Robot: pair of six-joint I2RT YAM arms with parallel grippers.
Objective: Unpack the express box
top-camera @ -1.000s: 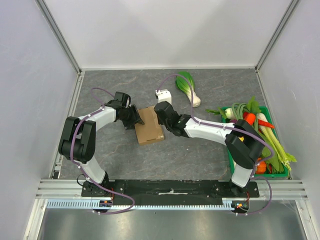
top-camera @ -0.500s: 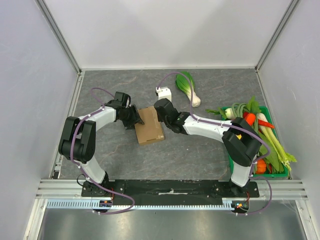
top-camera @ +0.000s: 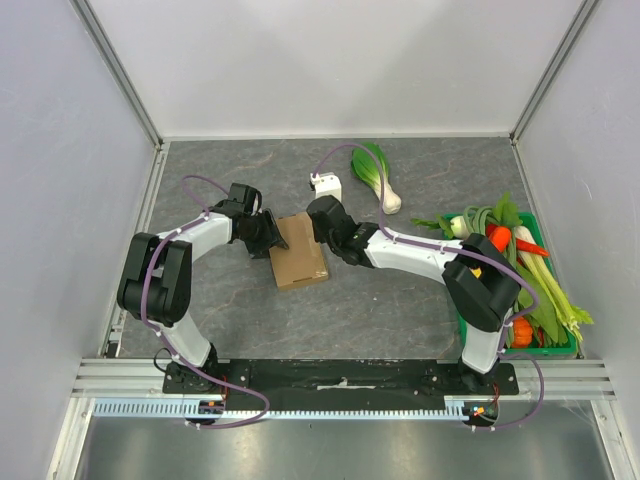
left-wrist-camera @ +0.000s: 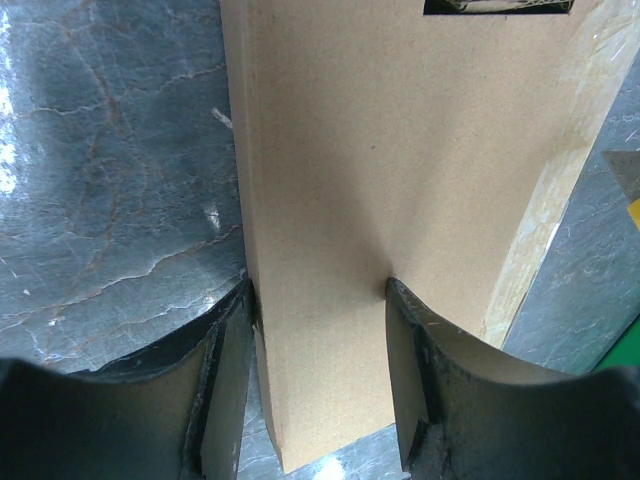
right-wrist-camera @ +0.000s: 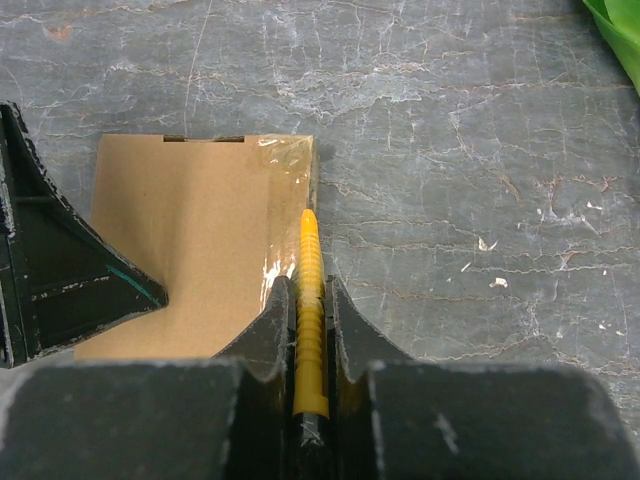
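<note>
The express box (top-camera: 298, 254), flat brown cardboard, lies mid-table. My left gripper (top-camera: 271, 236) is shut on its left end. In the left wrist view the box (left-wrist-camera: 400, 150) fills the frame, and the gripper (left-wrist-camera: 320, 292) has one finger at its side edge and the other pressed on its top face. My right gripper (top-camera: 322, 228) is at the box's right edge, shut on a yellow ridged tool (right-wrist-camera: 309, 290). In the right wrist view the gripper (right-wrist-camera: 304, 288) points the tool's tip along the taped edge of the box (right-wrist-camera: 190, 240). A left finger (right-wrist-camera: 70, 275) rests on the cardboard.
A green-and-white bok choy (top-camera: 375, 172) lies behind the box. A green crate (top-camera: 560, 345) full of vegetables stands at the right. Grey walls enclose the table on three sides.
My right gripper has crept slightly toward the far end along the box's right edge with the yellow tool. The left gripper and the box stay put.
</note>
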